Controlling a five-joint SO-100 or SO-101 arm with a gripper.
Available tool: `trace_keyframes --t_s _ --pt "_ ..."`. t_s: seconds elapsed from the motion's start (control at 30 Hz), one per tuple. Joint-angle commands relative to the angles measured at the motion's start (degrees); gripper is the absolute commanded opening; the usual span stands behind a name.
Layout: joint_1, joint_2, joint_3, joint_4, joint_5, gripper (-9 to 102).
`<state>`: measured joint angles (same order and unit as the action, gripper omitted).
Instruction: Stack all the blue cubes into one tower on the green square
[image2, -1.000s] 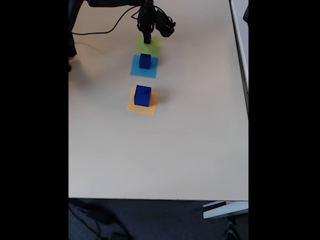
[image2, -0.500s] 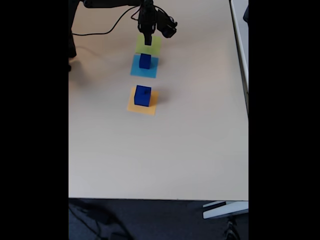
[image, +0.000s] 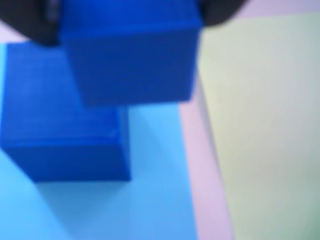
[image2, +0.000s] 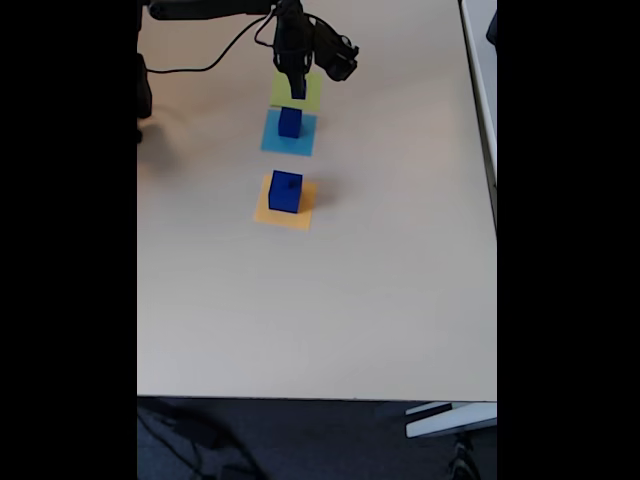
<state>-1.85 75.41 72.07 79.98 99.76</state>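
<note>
Cubes were spread along a column of patches. In the wrist view, one blue cube (image: 65, 135) rested at lower left on the light-blue square (image: 155, 190); a smaller blue cube (image: 130, 55) was clamped between the closed-in fingers of the gripper (image: 125, 15), raised, presumably for carrying to the green square (image: 265, 125) at right.

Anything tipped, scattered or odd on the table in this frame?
Nothing stands out. One blue cube sits upright on the light-blue square, a larger one on the orange square, and the gripper holds a small cube beside the green square.
</note>
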Motion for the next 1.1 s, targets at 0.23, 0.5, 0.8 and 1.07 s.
trace_keyframes --t_s 0.23,0.5,0.8,1.07 --pt "1.93 7.65 5.98 -4.31 -2.72 4" --pt "2.81 7.82 7.82 -6.42 -3.69 4" --pt "3.34 7.91 9.76 -8.17 -3.87 4" --pt "3.6 8.35 11.87 -8.79 -3.78 4"
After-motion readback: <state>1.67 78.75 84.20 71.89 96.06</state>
